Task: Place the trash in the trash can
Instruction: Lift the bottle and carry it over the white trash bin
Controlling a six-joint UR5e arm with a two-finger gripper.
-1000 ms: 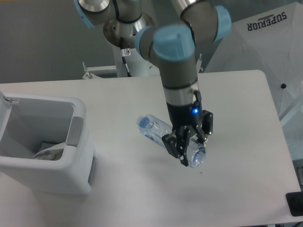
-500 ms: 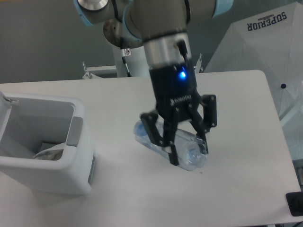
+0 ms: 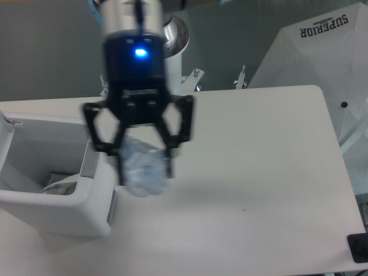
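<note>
**Bottle lifted and carried toward the bin**

Camera view: Against the frames of a second and half a second ago, the water bottle is no longer lying on the table; it is now held up between the fingers of the pincer, clear of the surface as far as can be judged, though the picture is motion-blurred. The whole wrist has been shifted well over to the side where the trash can stands, so the pickup is judged done and the carry is under way. The drop itself is not yet made: the bottle is seen beside the can's near wall rather than over its opening.

The pincer is clamped on the bottle, its fingers closed around the bluish body, which hangs at and just below the fingertips. The can is found just beside the pincer, toward the left edge of the picture, its grey rim panel near the closest finger. Something crumpled and whitish, possibly the plastic bag, is seen inside the can.

The tool is strongly tilted, with the blue light on the wrist housing above the fingers.
</note>
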